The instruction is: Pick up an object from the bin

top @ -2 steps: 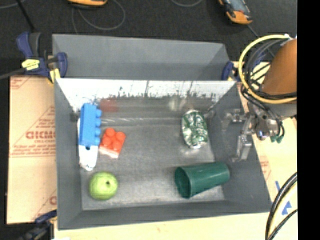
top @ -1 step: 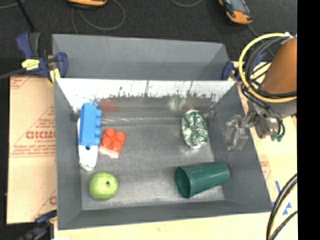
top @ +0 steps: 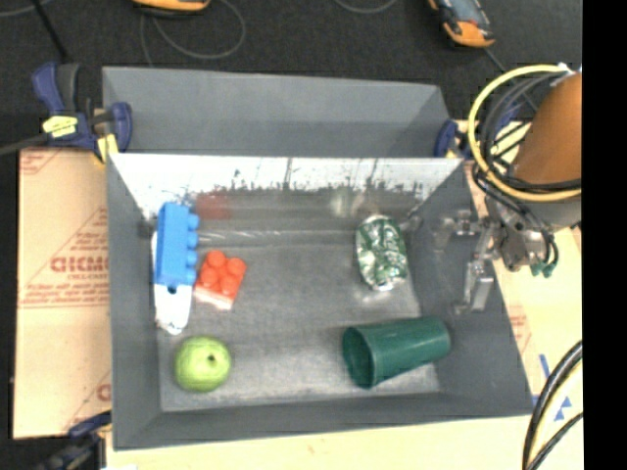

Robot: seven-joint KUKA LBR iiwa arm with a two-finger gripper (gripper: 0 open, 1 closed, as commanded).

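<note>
1. Nothing is picked yet. The gripper (top: 477, 287) hangs by the right wall of the bin (top: 294, 125) with nothing seen in it; I cannot tell whether it is open.
2. Nearest to it lie a dark green cup (top: 395, 351) and a crushed green-white can (top: 380, 253).
3. The cup lies on its side, long axis roughly left-right, mouth to the left. The can's long axis runs front to back.
4. Choosing, grasping and lifting all remain.

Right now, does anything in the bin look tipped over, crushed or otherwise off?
The dark green cup lies on its side near the front of the bin, mouth facing left. The green-and-white can just behind it looks crumpled. The apple, the orange block and the blue block at the left look ordinary.
</note>
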